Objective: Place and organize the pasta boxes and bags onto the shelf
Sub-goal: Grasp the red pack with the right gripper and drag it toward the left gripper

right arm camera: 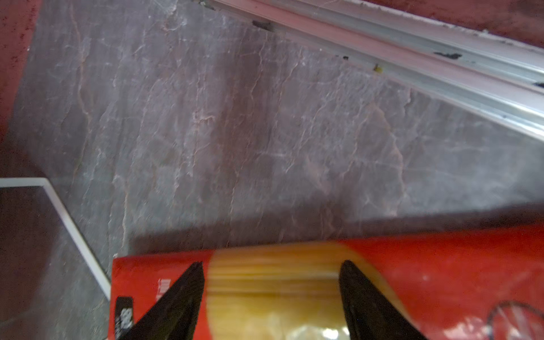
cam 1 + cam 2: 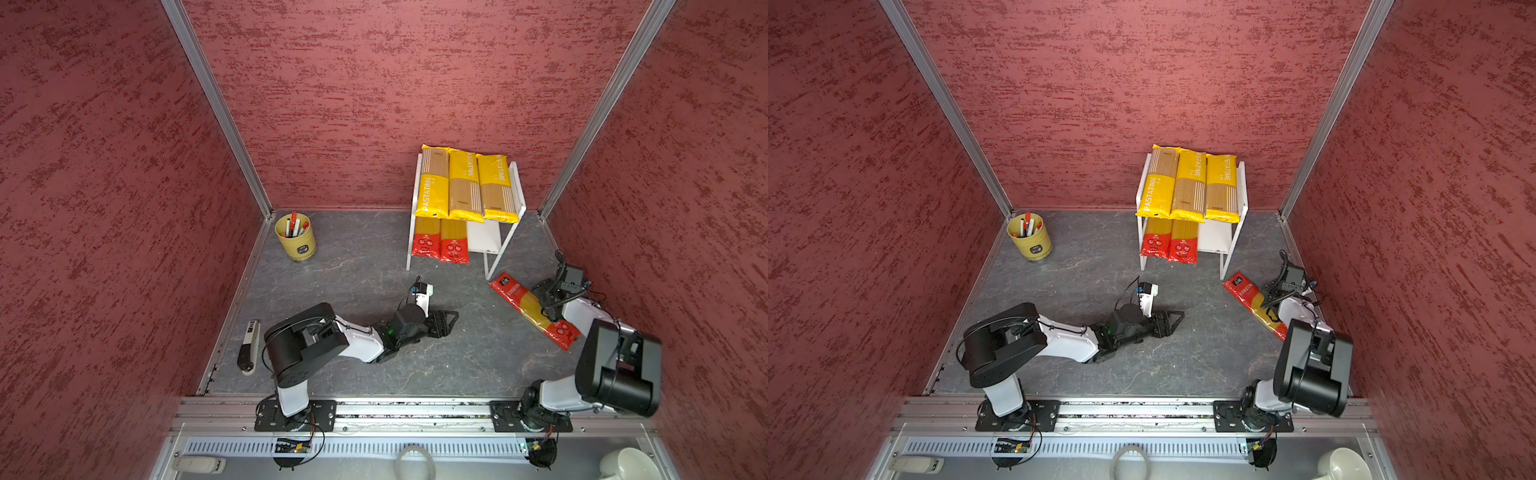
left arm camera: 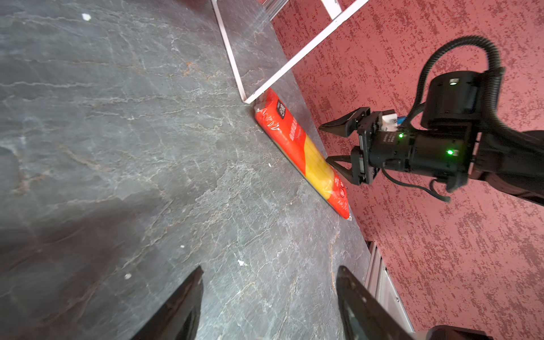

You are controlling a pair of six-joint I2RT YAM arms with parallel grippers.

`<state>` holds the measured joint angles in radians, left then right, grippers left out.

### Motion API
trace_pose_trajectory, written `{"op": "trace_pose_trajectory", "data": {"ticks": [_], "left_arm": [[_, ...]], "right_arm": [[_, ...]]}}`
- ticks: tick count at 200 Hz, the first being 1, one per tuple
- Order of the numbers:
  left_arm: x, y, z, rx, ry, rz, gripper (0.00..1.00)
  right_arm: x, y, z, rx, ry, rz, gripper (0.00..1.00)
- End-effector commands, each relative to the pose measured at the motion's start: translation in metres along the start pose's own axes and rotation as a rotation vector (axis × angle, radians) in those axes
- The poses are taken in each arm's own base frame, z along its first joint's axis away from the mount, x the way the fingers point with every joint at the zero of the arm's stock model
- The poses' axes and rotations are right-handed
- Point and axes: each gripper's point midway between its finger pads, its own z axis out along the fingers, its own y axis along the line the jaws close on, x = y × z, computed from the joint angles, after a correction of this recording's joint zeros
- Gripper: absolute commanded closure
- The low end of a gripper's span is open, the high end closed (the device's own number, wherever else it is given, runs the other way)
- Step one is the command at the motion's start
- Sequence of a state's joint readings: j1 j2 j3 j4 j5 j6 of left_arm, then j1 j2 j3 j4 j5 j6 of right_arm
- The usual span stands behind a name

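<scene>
Nearest item: right gripper (image 1: 272,263), two black fingers spread wide, nothing clamped; in the right wrist view they frame the see-through middle of a loose red pack (image 1: 441,265) lying under them.

Table (image 2: 353,291): grey, stone-patterned, walled in dark red.

Shelf (image 2: 484,239): white, two tiers, back right of the table; upper tier full, lower tier with one bare slot.

Yellow packs (image 2: 463,187): three, side by side across the upper tier.

Red packs on the shelf (image 2: 440,245): two, side by side on the lower tier, ends overhanging the front.

Loose red pack: flat on the table, slantwise, one end just beside the foot of the shelf's nearest leg (image 3: 232,59); apparently the last item unshelved.

Left gripper (image 3: 270,268): fingers parted, empty, low at mid-table, well apart from every pack.

Cup of pens (image 2: 296,237): yellow-green, back left; not stock.

Handling, judged: light, stiff along its length, slick film, brittle strands. Best taken across the clear middle, near the balance point, so neither end droops; a hard squeeze likely snaps spaghetti.

Views: both top views show the free slot, yet the right arm hides its own fingers there. Left wrist view shows them side-on: lower finger at the pack's edge, upper one clear of it. Right wrist view is blurred.
</scene>
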<state>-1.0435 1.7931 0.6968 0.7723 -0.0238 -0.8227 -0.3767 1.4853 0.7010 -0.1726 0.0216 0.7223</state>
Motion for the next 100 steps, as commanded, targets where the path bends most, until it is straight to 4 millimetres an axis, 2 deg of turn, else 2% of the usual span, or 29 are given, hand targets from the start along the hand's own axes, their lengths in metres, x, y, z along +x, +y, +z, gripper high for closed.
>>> {"op": "trace_pose_trajectory", "data": {"ticks": [1,37,73,100], "left_arm": [[-0.004,-0.005,-0.005,0.015,-0.012,0.007,0.29],[-0.004,-0.004,-0.005,0.020,-0.013,-0.003,0.29],[-0.005,-0.002,0.003,0.023,0.002,-0.027,0.29],[-0.004,-0.005,0.013,0.037,0.018,-0.044,0.29]], "right_arm": [[0.026,-0.003,0.010,-0.053,0.104,-0.008,0.29],[0.086,-0.023,0.003,-0.080,0.262,-0.024,0.34],[0.124,-0.039,-0.023,-0.099,0.310,-0.028,0.35],[0.144,-0.031,-0.037,-0.125,0.334,-0.042,0.35]]}}
